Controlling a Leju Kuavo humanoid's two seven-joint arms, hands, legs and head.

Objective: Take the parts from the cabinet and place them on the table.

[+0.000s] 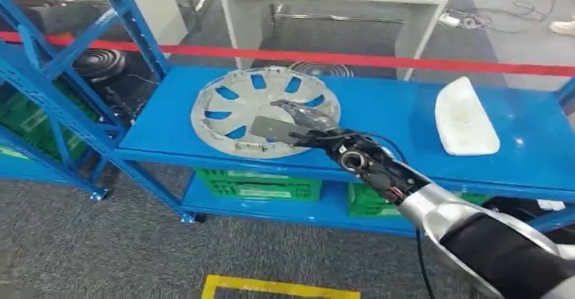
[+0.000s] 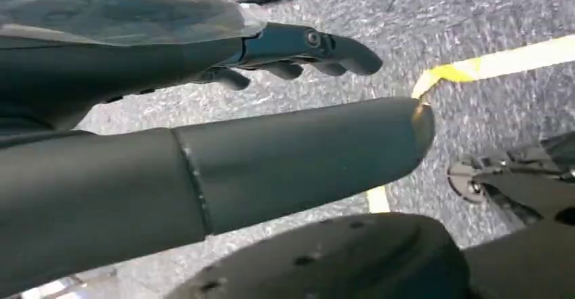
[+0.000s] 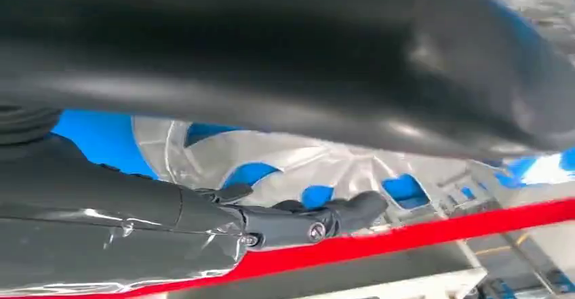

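1. Nearest the cam: my right arm, silver shell w/ black forearm, running up from lower right to my right hand (image 1: 298, 124), which sits over the near-right part of the grey hubcap (image 1: 237, 112).
2. Hubcap lies flat on the blue shelf (image 1: 380, 109) of the cabinet, left of centre. A white tray-like part (image 1: 464, 117) lies well apart, toward the right end.
3. Right hand state: fingers (image 3: 339, 214) stretched out and spread above the cap's spokes, thumb above them. No grip yet as far as I can judge; looks empty.
4. Left hand (image 2: 298, 48) hangs by my side over grey carpet, fingers loosely extended, holding nothing.
5. Doing the step well, imo: I'd get fingers under the near rim or through a spoke opening, thumb on top, then close firmly. The cap is wide and thin, so a one-edge pinch may let it tilt or slip. Lift level, clear the shelf lip, mind the red tape (image 1: 407, 60).
6. Hard to tell: whether my fingertips touch the cap. Wrist cam is blurred, thumb blocks much of it. Target table not identifiable.
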